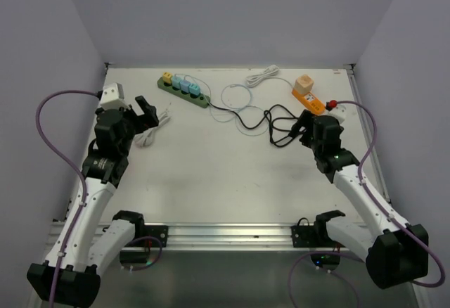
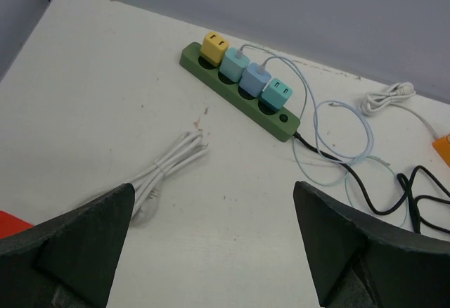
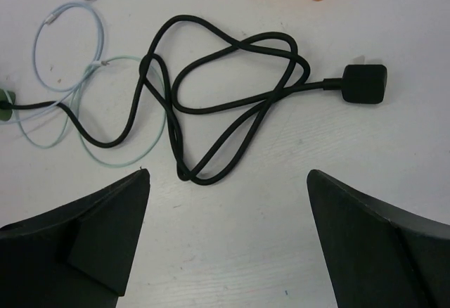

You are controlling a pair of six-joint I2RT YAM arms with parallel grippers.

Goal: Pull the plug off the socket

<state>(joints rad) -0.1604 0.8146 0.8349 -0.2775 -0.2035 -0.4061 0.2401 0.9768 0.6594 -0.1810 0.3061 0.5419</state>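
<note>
Left pincer [image 2: 212, 188] and right pincer [image 3: 228, 174] both gape wide, empty; socket [image 2: 283, 124] holds four plugs [image 2: 254, 78]: one yellow, three bluish.

I work in what looks like a robotics lab test cell rather than a home. Plain pale-violet panels [image 1: 232, 13] box in the white table [image 1: 211, 181] behind it and on both sides. An aluminium rail [image 1: 232, 232] runs along the table's near edge, with my left arm [image 1: 91, 181] and right arm [image 1: 358, 188] bolted there and violet cabling [image 1: 38, 119] looping beside them.
</note>
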